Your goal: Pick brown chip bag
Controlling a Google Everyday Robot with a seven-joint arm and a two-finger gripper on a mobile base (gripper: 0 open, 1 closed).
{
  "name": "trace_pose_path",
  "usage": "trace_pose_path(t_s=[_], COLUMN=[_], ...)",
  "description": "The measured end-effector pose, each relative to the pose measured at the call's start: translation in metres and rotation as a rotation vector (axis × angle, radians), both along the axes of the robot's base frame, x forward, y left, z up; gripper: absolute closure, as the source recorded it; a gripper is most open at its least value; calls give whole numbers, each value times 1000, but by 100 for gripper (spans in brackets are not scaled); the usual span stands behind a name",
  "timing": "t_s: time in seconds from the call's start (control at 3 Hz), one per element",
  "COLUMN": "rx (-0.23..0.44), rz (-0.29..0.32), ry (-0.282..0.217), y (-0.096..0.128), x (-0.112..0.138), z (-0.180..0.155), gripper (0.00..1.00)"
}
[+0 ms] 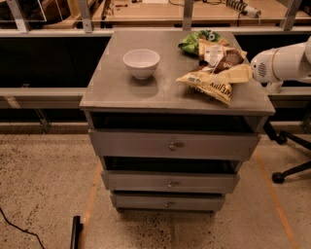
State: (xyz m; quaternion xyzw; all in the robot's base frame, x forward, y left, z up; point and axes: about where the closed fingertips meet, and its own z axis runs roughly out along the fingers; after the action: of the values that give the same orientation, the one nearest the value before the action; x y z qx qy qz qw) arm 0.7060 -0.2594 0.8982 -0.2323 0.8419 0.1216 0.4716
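Observation:
The brown chip bag lies crumpled at the back right of the grey cabinet top, with a white patch at its left end. It rests between a green bag behind it and a larger yellow bag in front. My gripper reaches in from the right on a white arm. It sits low over the right end of the yellow bag, just in front of and to the right of the brown bag.
A white bowl stands at the middle left of the cabinet top. The cabinet has three drawers that stand slightly out. A workbench runs behind, and an office chair base stands at the right on the floor.

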Motion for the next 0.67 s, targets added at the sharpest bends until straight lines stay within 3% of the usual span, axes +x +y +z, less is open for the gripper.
trace_pose_path(t_s=[0.33,0.67], rx=[44,71], rz=[8,29], ry=[25,41], y=[11,21], x=[11,21], z=[-19,-36], gripper=[0,18])
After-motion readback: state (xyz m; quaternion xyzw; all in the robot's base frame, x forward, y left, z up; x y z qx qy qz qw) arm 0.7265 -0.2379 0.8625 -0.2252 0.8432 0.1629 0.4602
